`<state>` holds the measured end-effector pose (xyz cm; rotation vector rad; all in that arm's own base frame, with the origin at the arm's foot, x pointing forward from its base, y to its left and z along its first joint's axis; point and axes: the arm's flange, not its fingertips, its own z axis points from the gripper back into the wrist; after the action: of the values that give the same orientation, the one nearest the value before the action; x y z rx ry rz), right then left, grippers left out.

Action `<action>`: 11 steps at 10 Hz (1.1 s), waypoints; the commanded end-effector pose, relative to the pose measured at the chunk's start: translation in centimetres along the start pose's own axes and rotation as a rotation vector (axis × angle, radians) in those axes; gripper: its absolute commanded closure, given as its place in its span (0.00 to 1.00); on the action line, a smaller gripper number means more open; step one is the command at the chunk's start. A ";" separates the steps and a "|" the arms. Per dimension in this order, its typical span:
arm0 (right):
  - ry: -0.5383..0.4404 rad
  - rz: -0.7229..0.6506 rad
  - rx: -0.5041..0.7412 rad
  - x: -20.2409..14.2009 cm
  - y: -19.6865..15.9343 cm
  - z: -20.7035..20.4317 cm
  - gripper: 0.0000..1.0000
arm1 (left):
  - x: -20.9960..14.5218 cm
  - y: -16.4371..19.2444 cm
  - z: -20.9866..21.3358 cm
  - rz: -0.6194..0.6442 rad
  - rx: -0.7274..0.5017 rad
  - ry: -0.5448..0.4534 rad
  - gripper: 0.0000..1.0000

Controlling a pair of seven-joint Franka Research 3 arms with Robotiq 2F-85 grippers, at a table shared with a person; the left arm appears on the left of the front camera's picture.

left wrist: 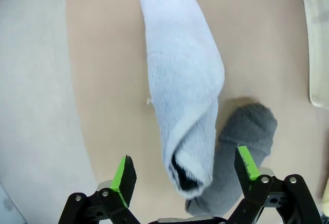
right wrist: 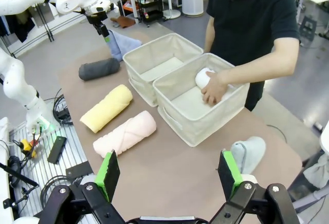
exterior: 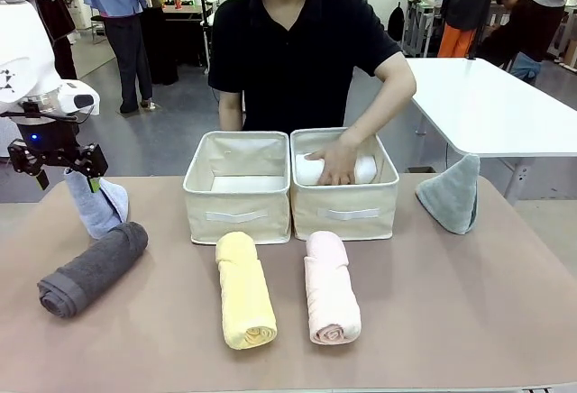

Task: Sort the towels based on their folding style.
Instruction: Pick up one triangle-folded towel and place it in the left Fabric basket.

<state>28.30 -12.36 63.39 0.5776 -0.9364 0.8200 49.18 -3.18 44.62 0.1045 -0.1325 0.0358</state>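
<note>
Nearest the bench's front edge: two rolled towels side by side, lengthwise to the view, not touching. yellow towel [exterior: 245, 291] on the left, pink towel [exterior: 330, 288] on the right, spiral ends facing front.

Behind them, two beige fabric bins standing wall to wall at mid-bench. left bin [exterior: 238, 202] sits directly behind the yellow roll; right bin [exterior: 346, 213] behind the pink one.

Person in a black shirt at the far side. One hand [exterior: 335, 163] reaches down into the right bin, palm flat on a white towel [exterior: 309, 170], rolled, lying across the bin floor.

Far left of the bench [exterior: 451, 312]: dark grey towel [exterior: 92, 269], rolled, lying at a slant. Just behind it, light blue towel [exterior: 97, 204], cone-folded, its base close against the grey roll.

left pincer [exterior: 66, 177] hovers over the blue cone, jaws spread wide. From the left wrist view, a green pad sits to each side of the cone's open end, clear of the cloth. Nothing grasped.

Far right: grey-green towel [exterior: 451, 195], cone-folded, point up, well apart from the bins.

right pincer [right wrist: 168, 173] is held high above the bench, jaws released, nothing between the pads.
</note>
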 end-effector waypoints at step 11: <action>-0.008 0.003 -0.005 -0.1 -0.1 -0.3 0.00 | 3.0 0.4 -2.1 0.111 -0.008 0.056 1.00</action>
<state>28.30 -12.36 63.40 0.5777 -0.9365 0.8201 52.55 -2.38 42.65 0.0975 -0.0930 0.1131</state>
